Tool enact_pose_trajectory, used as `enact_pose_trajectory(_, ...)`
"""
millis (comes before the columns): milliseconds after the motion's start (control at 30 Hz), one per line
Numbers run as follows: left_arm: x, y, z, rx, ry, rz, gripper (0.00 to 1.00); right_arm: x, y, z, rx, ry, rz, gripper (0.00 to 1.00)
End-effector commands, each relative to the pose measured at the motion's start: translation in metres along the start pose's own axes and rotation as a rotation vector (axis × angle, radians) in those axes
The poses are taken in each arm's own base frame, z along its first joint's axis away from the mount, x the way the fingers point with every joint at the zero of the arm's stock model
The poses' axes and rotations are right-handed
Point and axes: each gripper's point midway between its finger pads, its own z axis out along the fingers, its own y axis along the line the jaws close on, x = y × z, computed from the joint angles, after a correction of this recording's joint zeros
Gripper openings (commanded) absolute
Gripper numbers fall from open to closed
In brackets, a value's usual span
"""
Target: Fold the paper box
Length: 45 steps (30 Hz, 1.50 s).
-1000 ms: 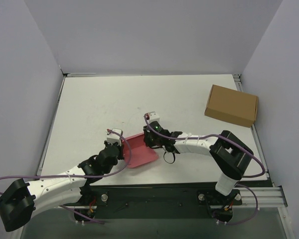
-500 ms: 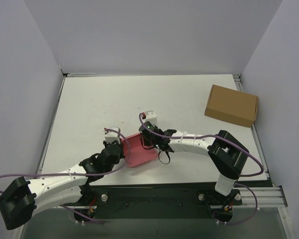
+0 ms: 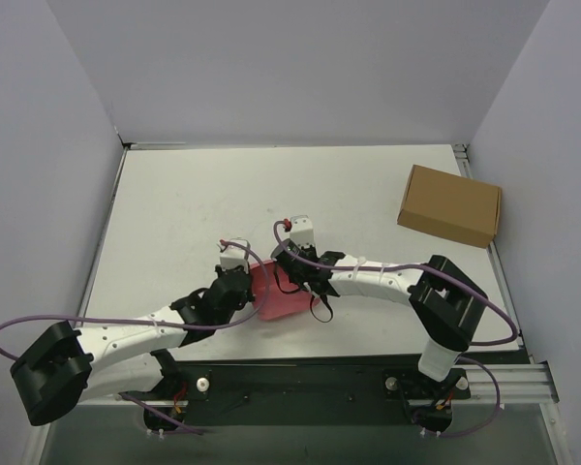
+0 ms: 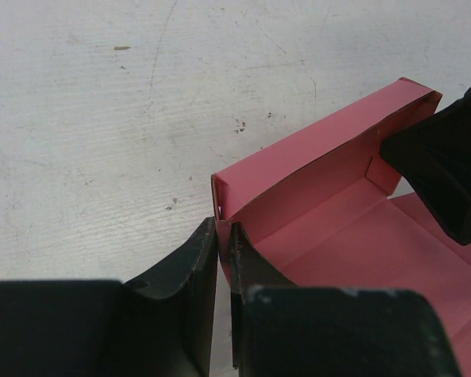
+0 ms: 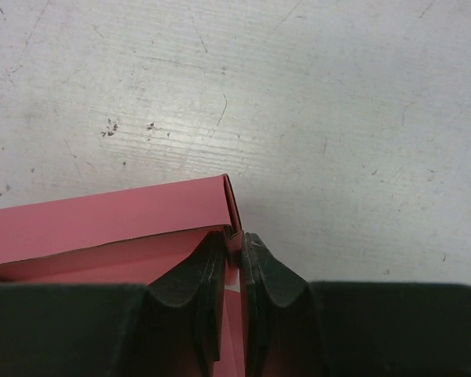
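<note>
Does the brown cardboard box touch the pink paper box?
No, the brown cardboard box lies far to the right, well apart from the paper box.

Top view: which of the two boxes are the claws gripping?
The small pink-red paper box, pinched by the left claw and right claw; the brown cardboard box sits apart, far right.

The table [image 3: 194,203] is wide open from 9 to 12 o'clock, only the brown cardboard box [image 3: 450,205] sits at 2. At 6, left gripper [image 4: 224,243] and right gripper [image 5: 234,250] crowd the paper box [image 3: 276,296].
</note>
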Motion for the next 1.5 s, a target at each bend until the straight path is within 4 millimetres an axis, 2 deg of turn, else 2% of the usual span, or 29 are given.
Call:
enact_pose_trajectory(0, -0.006, 0.008, 0.003, -0.038, -0.006, 0.062, 0.00, 0.006, -0.069, -0.002, 0.243, 0.002, -0.060, 0.04)
enact_pose_trajectory(233, -0.004, 0.014, 0.000, -0.049, -0.014, 0.071, 0.00, 0.013, -0.079, -0.005, 0.291, 0.016, -0.053, 0.04)
enact_pose_trajectory(400, -0.013, 0.015, -0.001, -0.063, -0.034, 0.071, 0.00, 0.013, -0.093, -0.008, 0.368, 0.005, -0.048, 0.04)
enact_pose_trajectory(633, -0.014, 0.015, -0.004, -0.062, -0.033, 0.039, 0.00, 0.022, -0.112, -0.008, 0.407, 0.021, 0.061, 0.04)
enact_pose_trajectory(933, -0.018, 0.008, -0.004, -0.033, -0.042, 0.033, 0.00, 0.024, -0.113, -0.006, 0.402, 0.022, 0.078, 0.04)
enact_pose_trajectory(1067, -0.016, 0.007, -0.001, -0.042, -0.020, 0.060, 0.00, 0.011, -0.112, -0.013, 0.434, -0.034, 0.007, 0.04)
enact_pose_trajectory(1100, -0.014, 0.009, -0.002, -0.049, -0.007, 0.067, 0.00, 0.010, -0.120, -0.016, 0.481, -0.035, -0.025, 0.03)
enact_pose_trajectory(1300, -0.024, 0.004, -0.004, -0.031, -0.022, 0.061, 0.00, 0.017, -0.125, -0.015, 0.521, -0.026, -0.050, 0.01)
enact_pose_trajectory(1467, -0.031, -0.003, -0.003, -0.013, -0.021, 0.068, 0.00, 0.015, -0.124, -0.017, 0.539, -0.048, -0.080, 0.01)
